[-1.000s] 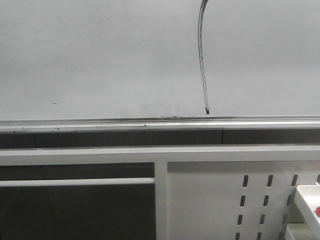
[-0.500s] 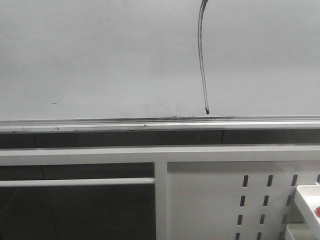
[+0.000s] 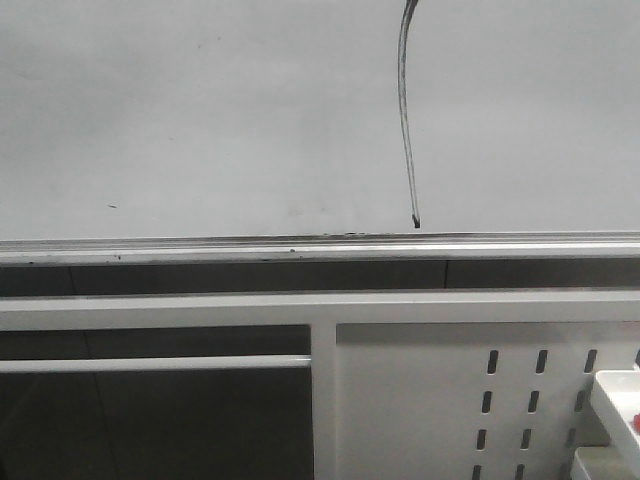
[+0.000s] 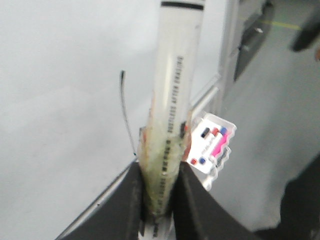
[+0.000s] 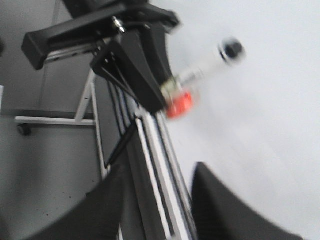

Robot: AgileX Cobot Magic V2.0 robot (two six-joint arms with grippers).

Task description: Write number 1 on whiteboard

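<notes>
The whiteboard (image 3: 200, 110) fills the upper part of the front view, with its silver rail (image 3: 200, 248) along the lower edge. The number 1 (image 3: 405, 110) is a long thin black stroke that ends in a dot just above the rail. It also shows in the left wrist view (image 4: 125, 112). My left gripper (image 4: 160, 172) is shut on the white marker pen (image 4: 177, 70), which points away from the wrist, beside the board (image 4: 55, 100). My right gripper (image 5: 161, 170) is open and empty over the rail (image 5: 155, 145). It sees the left gripper (image 5: 135, 60) holding the pen (image 5: 212, 60). Neither gripper shows in the front view.
Below the rail is a white metal frame (image 3: 320, 310) with a slotted panel (image 3: 440, 400). A white tray (image 3: 615, 400) sits at the lower right. It shows in the left wrist view (image 4: 212, 142) with small coloured items. Grey floor lies beyond the board's edge (image 4: 280, 125).
</notes>
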